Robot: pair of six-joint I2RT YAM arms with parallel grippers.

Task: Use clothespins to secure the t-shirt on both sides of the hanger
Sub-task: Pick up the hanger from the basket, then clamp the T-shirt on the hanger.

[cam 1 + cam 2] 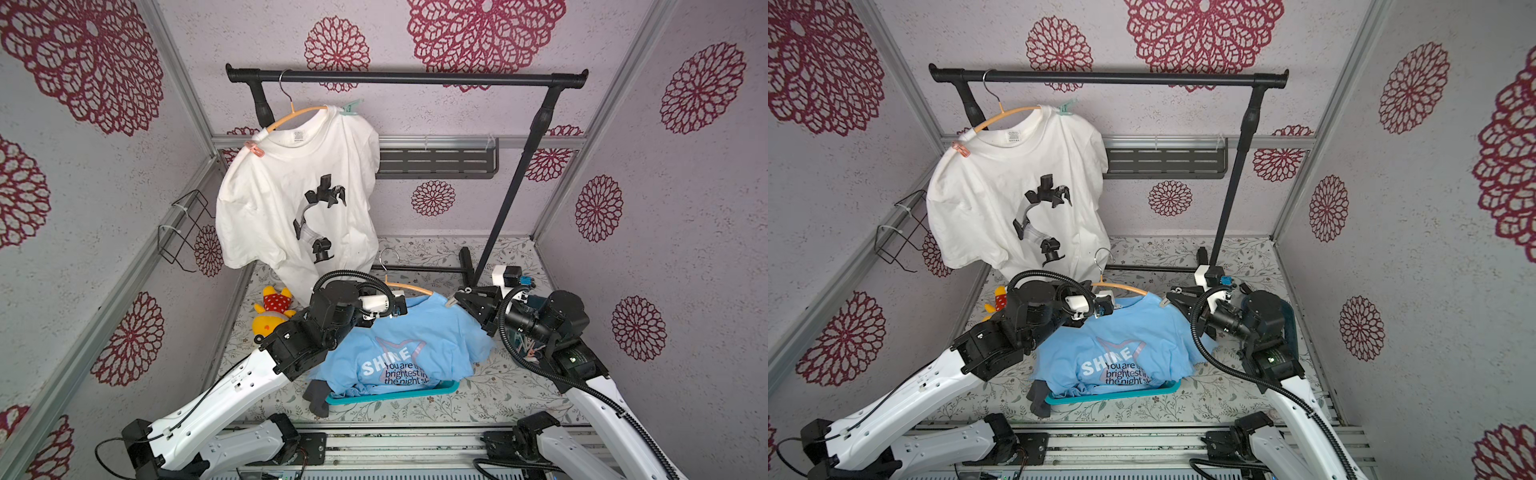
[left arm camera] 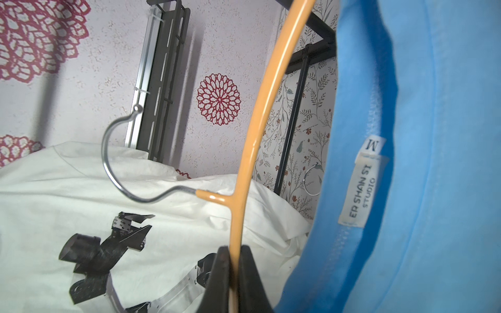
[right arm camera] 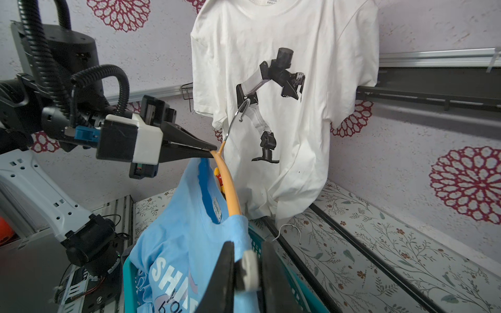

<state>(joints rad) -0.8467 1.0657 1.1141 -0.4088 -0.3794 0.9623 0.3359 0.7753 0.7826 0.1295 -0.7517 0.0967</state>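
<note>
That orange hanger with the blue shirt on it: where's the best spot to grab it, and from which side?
I'd grip the orange hanger on its bare arm beside the hook stem, where the left hand pinches it: thin, rigid, uncovered. Come from the robot's left, jaws across the bar; the blue shirt covers the far shoulder, where the right hand holds a whitish clothespin.

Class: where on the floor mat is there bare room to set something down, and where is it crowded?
Free: mat in front of the teal basket; mat between rack base and back wall. Crowded: around the basket, blue t-shirt and plush toy.
</note>
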